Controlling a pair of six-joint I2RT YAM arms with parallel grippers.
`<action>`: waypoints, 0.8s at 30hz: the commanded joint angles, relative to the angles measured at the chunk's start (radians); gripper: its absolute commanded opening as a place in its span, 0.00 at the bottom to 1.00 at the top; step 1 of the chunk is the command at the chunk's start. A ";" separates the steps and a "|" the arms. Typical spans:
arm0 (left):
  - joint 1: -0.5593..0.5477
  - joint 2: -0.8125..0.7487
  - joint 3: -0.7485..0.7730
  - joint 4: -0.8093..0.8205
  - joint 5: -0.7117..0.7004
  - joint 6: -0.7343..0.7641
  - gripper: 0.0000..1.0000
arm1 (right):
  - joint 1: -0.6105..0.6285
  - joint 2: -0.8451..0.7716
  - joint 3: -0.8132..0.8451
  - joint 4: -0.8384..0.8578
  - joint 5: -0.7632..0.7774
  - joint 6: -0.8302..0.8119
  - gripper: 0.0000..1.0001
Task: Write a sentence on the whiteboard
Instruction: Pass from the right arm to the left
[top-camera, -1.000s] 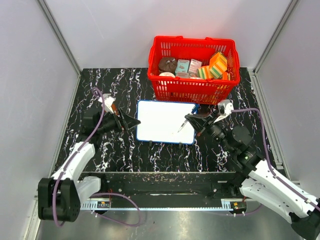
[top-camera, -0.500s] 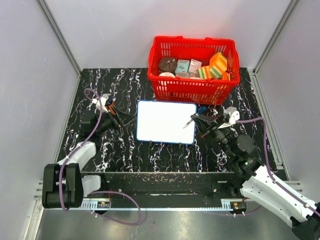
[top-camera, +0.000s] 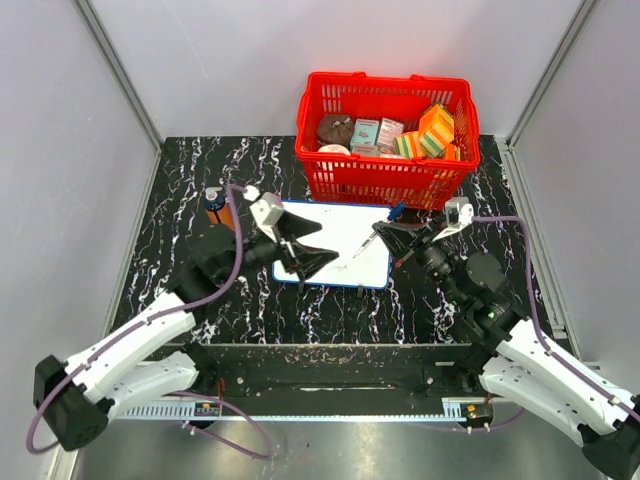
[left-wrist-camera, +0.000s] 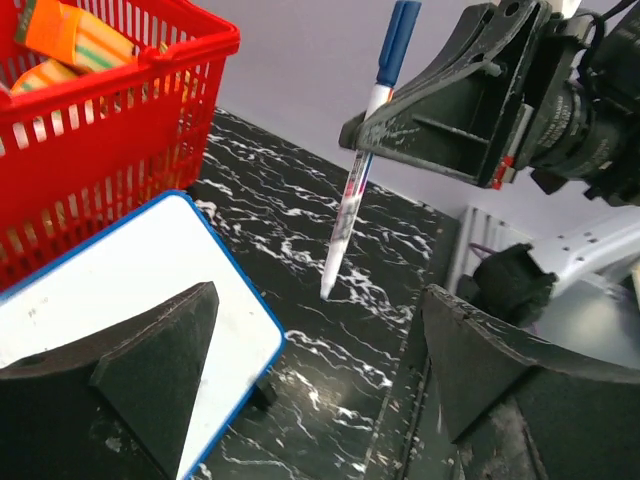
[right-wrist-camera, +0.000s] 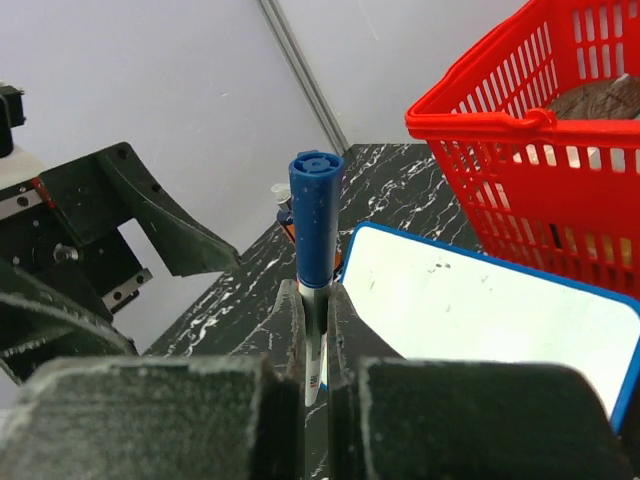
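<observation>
Black marbled worktop (top-camera: 200, 160) fills the floor of a grey-walled cell, with a red basket (top-camera: 385, 165) at its far edge. The whiteboard (top-camera: 340, 222) lies flat just in front of that basket, its long side running left to right. No sentence shows on it; only a few faint specks mark the white.

The right end effector (top-camera: 388, 235) is pinched tight on a marker (top-camera: 372, 238), blue end uppermost. The shaft slants so that the white rear end points down and leftward toward the board. From above that end sits over the board's right half. The left wrist view shows it raised clear, close to the board's right edge, so it does not appear to touch.

The left end effector (top-camera: 312, 245) gapes wide and holds nothing, hanging over the board's left part.

The right arm is the one holding the marker, by its capped end. It keeps the marker still in the air while the left end effector comes in to take the white barrel. A first line would likely start near the far left corner, which the left end effector now overhangs
</observation>
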 joint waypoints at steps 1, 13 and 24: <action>-0.181 0.126 0.116 -0.115 -0.292 0.201 0.86 | 0.003 0.017 0.070 -0.033 0.026 0.116 0.00; -0.329 0.378 0.331 -0.184 -0.476 0.337 0.69 | 0.001 -0.036 0.070 -0.085 0.017 0.163 0.00; -0.329 0.355 0.338 -0.212 -0.437 0.439 0.00 | 0.003 -0.038 0.041 -0.056 -0.103 0.179 0.05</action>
